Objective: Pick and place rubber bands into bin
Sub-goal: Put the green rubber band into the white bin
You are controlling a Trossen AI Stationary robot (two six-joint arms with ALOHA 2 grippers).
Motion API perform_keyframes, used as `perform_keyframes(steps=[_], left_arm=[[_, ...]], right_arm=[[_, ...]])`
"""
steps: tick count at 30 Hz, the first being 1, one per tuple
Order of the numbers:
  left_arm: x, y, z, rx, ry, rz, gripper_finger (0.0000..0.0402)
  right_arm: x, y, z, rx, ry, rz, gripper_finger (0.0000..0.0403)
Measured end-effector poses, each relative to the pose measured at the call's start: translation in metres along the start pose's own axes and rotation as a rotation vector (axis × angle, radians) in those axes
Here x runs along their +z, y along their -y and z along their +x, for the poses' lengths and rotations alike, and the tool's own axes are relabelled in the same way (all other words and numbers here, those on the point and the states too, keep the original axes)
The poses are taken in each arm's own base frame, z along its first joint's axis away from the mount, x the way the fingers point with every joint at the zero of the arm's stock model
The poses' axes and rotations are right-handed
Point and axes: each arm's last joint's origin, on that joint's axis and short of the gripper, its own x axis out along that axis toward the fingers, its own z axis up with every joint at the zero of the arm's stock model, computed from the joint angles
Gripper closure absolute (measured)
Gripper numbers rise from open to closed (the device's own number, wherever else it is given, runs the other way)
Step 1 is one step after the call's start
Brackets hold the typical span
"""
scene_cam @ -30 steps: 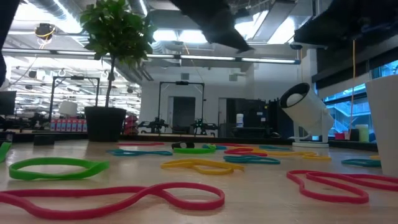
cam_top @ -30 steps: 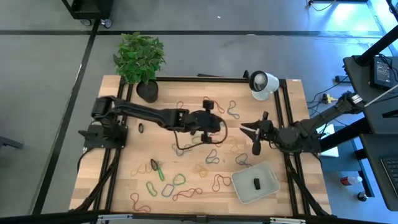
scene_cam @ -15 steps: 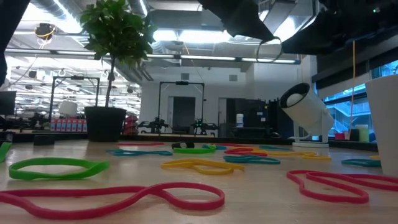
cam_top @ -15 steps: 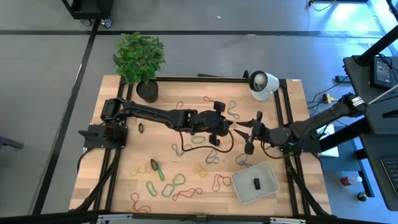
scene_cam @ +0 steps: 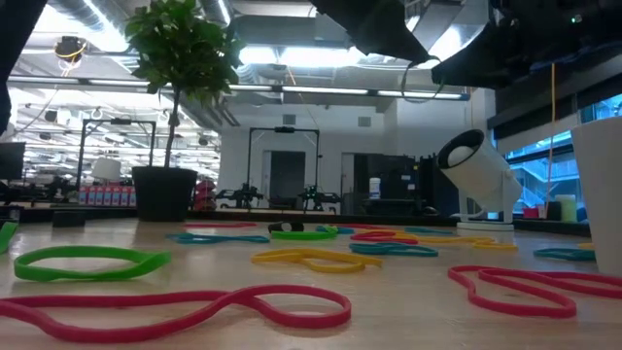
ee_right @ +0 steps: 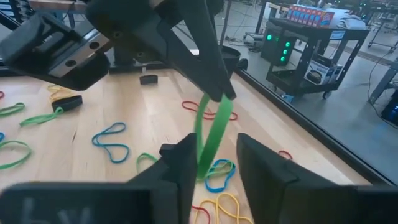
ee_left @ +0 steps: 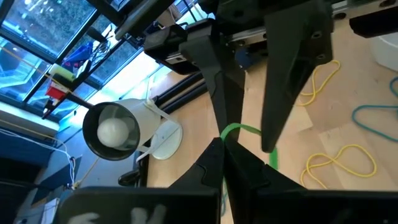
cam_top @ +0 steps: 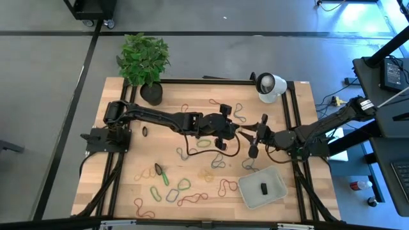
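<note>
One green rubber band (ee_right: 211, 134) is clamped in the left gripper (ee_right: 217, 87) and offered between the right gripper's (ee_right: 214, 163) parted fingers; a handover toward the bin (cam_top: 246, 191) seems due.

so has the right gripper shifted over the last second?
Yes. In the high view the right gripper has moved left, away from the white round camera-like device, meeting the left gripper, which holds a green rubber band.

The left arm stretches from the table's left edge across to the middle, its gripper (cam_top: 235, 132) raised off the wood with fingers pinched shut. The right arm reaches in from the right edge, its gripper (cam_top: 253, 137) meeting the left one tip to tip, the fingers (ee_right: 261, 171) parted with a gap between them.
</note>
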Motion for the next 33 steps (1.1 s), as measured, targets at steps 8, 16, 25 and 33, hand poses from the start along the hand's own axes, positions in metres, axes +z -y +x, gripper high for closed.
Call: perform_keyframes(steps=[8,16,25,33], left_arm=[[0.000,0.000,0.000,0.000,0.000,-0.002,0.0400],[0.000,0.000,0.000,0.009,-0.005,-0.028,0.0370],[-0.004,-0.001,-0.004,0.148,-0.134,-0.040,0.0299],[-0.026,0.001,-0.020,-0.003,-0.341,-0.133,0.0315]], right_arm=[[0.000,0.000,0.000,0.000,0.004,0.007,0.0390],[0.001,0.000,0.000,-0.002,0.007,0.018,0.0397],[0.002,0.001,-0.001,-0.002,0.012,0.011,0.0397],[0.016,0.002,-0.011,0.017,-0.026,0.024,0.0400]])
